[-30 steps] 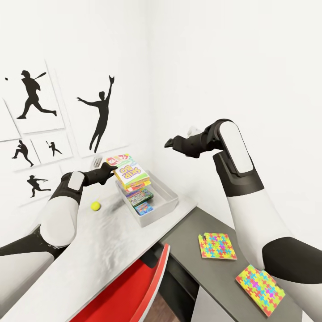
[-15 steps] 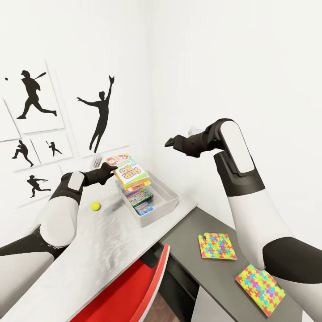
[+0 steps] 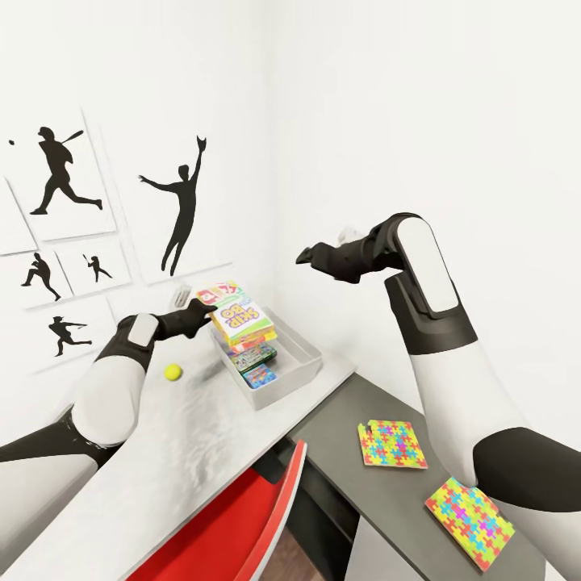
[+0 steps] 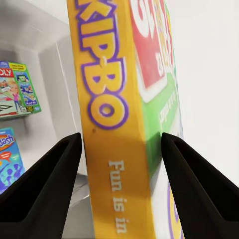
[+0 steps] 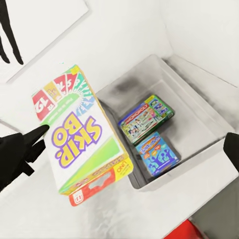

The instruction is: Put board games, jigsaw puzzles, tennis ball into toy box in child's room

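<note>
Head view: two games (image 3: 252,363) already lie in the box (image 3: 300,353) at the bench's far end by the wall corner. A third game (image 3: 234,317) is gripped by the left claw (image 3: 202,309), above the box's rim. Ball (image 3: 172,371) rests on the bench near the box; two puzzles (image 3: 391,444) lie on the lower dark top. Ball and puzzles remain. Against the previous frame, the held game sits slightly more over the box.

Left wrist view: fingers (image 4: 42,184) flank the game's spine (image 4: 112,124), closed on it.

Right wrist view: right claw (image 5: 234,144) hovers above the box, apparently parted, holding nothing.
</note>
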Robot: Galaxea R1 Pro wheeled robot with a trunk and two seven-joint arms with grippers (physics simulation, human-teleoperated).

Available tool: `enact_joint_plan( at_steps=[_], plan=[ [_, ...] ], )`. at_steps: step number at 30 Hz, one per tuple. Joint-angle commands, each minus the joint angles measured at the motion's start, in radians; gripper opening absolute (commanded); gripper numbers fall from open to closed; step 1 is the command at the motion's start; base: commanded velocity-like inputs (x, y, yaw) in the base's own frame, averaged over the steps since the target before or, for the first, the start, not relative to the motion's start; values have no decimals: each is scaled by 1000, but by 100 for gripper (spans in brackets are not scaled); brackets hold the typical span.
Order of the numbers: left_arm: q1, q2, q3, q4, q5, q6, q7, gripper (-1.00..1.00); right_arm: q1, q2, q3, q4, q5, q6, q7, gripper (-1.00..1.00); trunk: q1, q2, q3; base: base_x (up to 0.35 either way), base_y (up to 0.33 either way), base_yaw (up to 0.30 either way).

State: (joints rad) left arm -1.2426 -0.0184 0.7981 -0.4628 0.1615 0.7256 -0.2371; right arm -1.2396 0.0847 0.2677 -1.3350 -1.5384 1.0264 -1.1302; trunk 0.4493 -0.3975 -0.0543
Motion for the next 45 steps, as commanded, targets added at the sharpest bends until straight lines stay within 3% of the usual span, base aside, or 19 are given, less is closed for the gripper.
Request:
enact_joint_plan(
  at_steps=[1, 7, 13, 21, 27, 45],
  plan=[
    [-1, 0, 7, 16, 3, -15, 1, -100, -1, 1, 1, -1, -8, 6, -11, 100, 1, -2, -2, 0, 0, 0],
    [-2, 6, 6, 111, 6, -76, 1, -100, -2, 2, 1, -8, -8, 8, -15, 100, 1, -2, -2, 0, 0, 0],
    [-2, 2, 6, 137, 7, -94, 1, -100, -9, 5, 4, -16, -9, 14, -38, 100, 1, -2, -2, 0, 0, 0],
    [-2, -1, 5, 162, 4, -134, 3, -100, -13, 23, 62, -47, -8, 17, -116, 100, 1, -2, -2, 0, 0, 0],
    [-3, -1, 8, 209, 6, -211, 98, -100, -12, 26, 68, -69, -8, 14, -120, 100, 1, -2, -2, 0, 0, 0],
    [-3, 1, 11, 221, 6, -226, 120, -100, -11, 27, 69, -105, -8, 15, -122, 100, 1, -2, -2, 0, 0, 0]
  ],
)
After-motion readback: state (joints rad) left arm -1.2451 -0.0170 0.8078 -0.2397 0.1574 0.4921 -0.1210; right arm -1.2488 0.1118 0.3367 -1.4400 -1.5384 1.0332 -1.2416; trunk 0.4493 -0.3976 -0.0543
